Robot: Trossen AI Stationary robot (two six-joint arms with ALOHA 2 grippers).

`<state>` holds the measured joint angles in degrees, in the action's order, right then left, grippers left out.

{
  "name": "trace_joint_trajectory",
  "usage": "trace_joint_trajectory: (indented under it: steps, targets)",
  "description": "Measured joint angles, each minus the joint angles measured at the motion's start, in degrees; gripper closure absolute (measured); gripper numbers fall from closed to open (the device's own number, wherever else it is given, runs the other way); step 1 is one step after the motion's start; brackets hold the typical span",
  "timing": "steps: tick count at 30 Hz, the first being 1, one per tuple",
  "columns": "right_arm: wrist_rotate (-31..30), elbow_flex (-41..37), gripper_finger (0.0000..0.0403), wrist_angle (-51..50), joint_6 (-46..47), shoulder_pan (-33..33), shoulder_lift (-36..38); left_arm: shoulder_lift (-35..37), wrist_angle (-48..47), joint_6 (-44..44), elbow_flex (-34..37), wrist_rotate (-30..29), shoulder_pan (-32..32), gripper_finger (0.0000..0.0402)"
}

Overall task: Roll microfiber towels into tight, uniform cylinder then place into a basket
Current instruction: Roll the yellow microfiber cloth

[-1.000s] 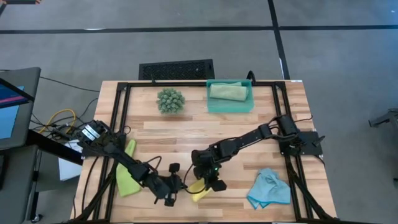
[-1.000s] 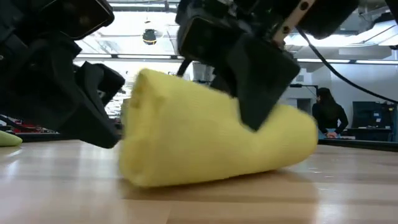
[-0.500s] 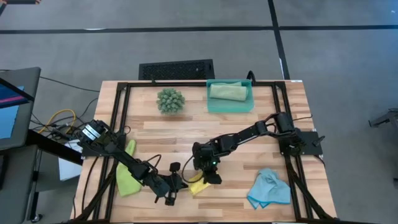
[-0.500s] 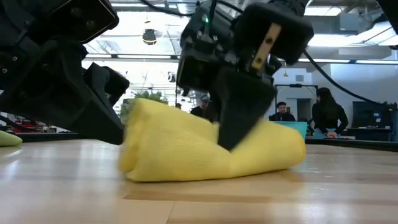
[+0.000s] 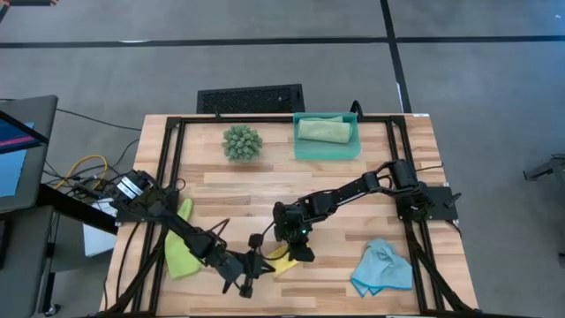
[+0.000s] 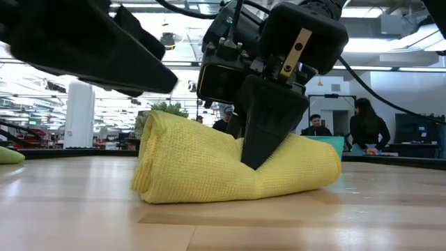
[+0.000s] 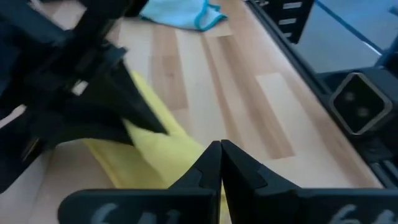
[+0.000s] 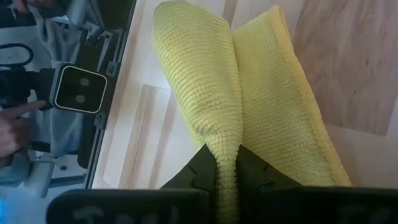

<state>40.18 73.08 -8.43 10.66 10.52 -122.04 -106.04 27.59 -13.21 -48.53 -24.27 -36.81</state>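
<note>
The yellow towel [image 6: 230, 167] lies as a loose roll on the table near the front edge [image 5: 281, 262]. My right gripper [image 6: 259, 155] stands over its middle, part open. My left gripper [image 7: 221, 152] is shut and hangs above the roll's left end [image 5: 254, 267], clear of the cloth in the low view. The basket [image 5: 327, 150] at the far edge holds a rolled sage green towel [image 5: 323, 130]. A lime green towel [image 5: 179, 252] lies under my left arm. A light blue towel [image 5: 381, 268] lies crumpled at the near right. My right gripper has a raised fold of the yellow towel [image 8: 225, 134] between its two fingers, about midway along the roll. The fingers slant down from above and from the table's right. The roll rests on the table and is dented in where the fingers [image 6: 268, 132] meet it.
A spiky green plant ball [image 5: 242, 142] sits at the far middle, left of the basket. A black slotted grille [image 5: 251, 97] lies beyond the table's far edge. Black rails [image 5: 172, 177] run along the table's sides. People stand in the room behind [image 6: 366, 129].
My right gripper has come down and a little toward the table's left, onto the roll's middle, and is part open there. The roll has sunk flat onto the table and is dented in. My left gripper has risen off the roll's left end.
</note>
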Motion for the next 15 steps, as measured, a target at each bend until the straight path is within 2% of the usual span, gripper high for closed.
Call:
trace_joint_trajectory:
  steps: [6, 15]
  targets:
    - [0.0, -0.1, 0.0321, 0.9, -1.2, 0.5, -0.1, 0.0, -4.8, -4.3, 0.0, 0.0, 0.8, 0.0401]
    - [2.0, -0.1, 0.0220, 1.7, -3.6, 1.1, -0.1, 0.0, -7.7, -6.9, 0.0, 0.0, 0.8, 0.0401]
